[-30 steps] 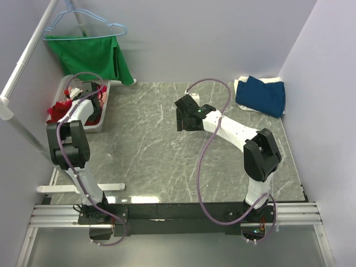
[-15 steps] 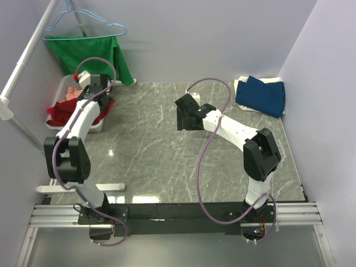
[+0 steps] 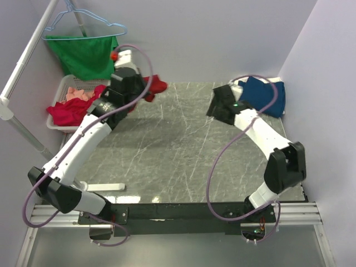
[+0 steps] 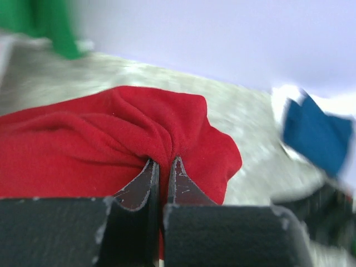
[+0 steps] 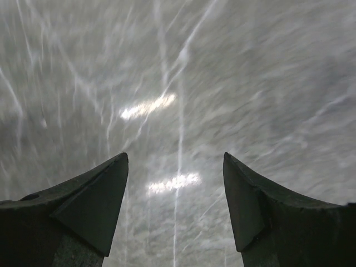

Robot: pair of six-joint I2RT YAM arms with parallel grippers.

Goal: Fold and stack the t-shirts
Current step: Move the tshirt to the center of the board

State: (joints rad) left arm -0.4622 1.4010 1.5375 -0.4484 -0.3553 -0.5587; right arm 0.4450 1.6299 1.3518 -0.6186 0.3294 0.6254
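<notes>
While left claw [image 4: 163, 164] pinches red shirt [image 4: 83, 139], right claw [image 5: 174, 158] wide apart | step: fetching, I'd say | next: spread it flat

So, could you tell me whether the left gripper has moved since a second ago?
Yes. The left gripper has swung right, out of the white basket and over the table's far edge, gripping a red shirt.

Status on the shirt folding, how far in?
Done: a blue shirt lies folded at the far right corner. In hand: the left gripper is shut on a red shirt; the right gripper is open, empty. Left: fold it, then the second red shirt and pink shirt in the basket.
</notes>
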